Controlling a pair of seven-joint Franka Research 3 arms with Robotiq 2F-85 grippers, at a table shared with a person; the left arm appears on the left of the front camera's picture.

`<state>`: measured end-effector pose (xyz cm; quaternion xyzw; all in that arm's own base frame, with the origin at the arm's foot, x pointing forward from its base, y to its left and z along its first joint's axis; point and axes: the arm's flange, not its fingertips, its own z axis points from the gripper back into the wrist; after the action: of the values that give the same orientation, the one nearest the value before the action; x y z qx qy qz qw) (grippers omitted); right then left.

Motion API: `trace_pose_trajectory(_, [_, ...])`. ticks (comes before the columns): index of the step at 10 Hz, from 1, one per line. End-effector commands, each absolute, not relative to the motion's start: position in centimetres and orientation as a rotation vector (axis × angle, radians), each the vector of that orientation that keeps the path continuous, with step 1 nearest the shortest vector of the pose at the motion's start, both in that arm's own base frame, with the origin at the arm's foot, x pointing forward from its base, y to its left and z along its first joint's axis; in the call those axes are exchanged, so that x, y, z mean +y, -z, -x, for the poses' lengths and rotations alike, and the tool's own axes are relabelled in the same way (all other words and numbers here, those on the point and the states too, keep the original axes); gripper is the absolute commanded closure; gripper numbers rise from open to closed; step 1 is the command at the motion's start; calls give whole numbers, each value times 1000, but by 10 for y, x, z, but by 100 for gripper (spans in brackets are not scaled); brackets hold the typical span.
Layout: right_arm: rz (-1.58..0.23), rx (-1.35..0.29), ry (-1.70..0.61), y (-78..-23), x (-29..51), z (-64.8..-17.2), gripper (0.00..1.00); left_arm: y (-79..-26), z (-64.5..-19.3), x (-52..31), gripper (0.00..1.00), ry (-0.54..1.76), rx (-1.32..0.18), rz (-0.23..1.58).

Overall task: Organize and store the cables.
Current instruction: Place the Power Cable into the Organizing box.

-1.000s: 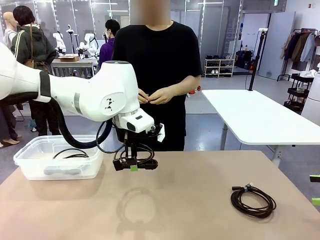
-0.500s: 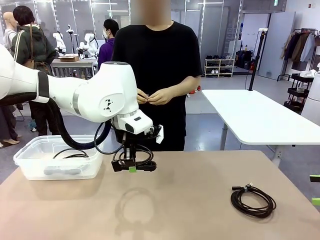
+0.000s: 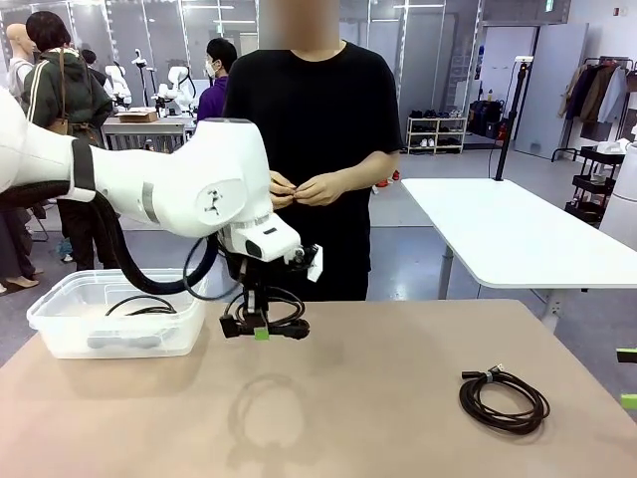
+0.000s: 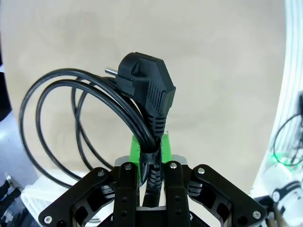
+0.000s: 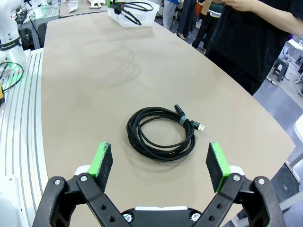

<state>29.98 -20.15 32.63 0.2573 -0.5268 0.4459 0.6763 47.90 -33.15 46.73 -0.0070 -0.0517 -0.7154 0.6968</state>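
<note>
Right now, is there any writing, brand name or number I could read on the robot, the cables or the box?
No words or numbers are legible.
Dark mark on the left arm: a symbol, no letters.
Green sign near the ceiling: too small to read.
Plug of the cable in the left hand: no print visible.

Front camera looks across the counter (image 3: 398, 398) to its far side; each wrist camera looks closely along its jaws onto that counter.
</note>
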Motion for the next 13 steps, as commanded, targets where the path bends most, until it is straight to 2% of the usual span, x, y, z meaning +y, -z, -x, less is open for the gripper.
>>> trace_pose_trajectory(1, [-581,-1193,-991,-330,-201,-300,0,-522,-492,-276,81,1688,-80,88])
trace_pose_trajectory(4, [-581,-1193,-991,-330,-201,-300,0,-556,-509,-193,81,1693,-127,137])
trace_pose_trajectory(7, [-581,-1193,-991,-330,-201,-300,0,-574,-526,-121,81,1711,-178,62])
trace_pose_trajectory(9, [-581,-1193,-991,-330,-201,-300,0,-573,-545,-78,81,1654,-232,76])
trace_pose_trajectory(13, [-581,-1193,-991,-330,-201,-300,0,-540,-594,-40,81,1509,-228,116])
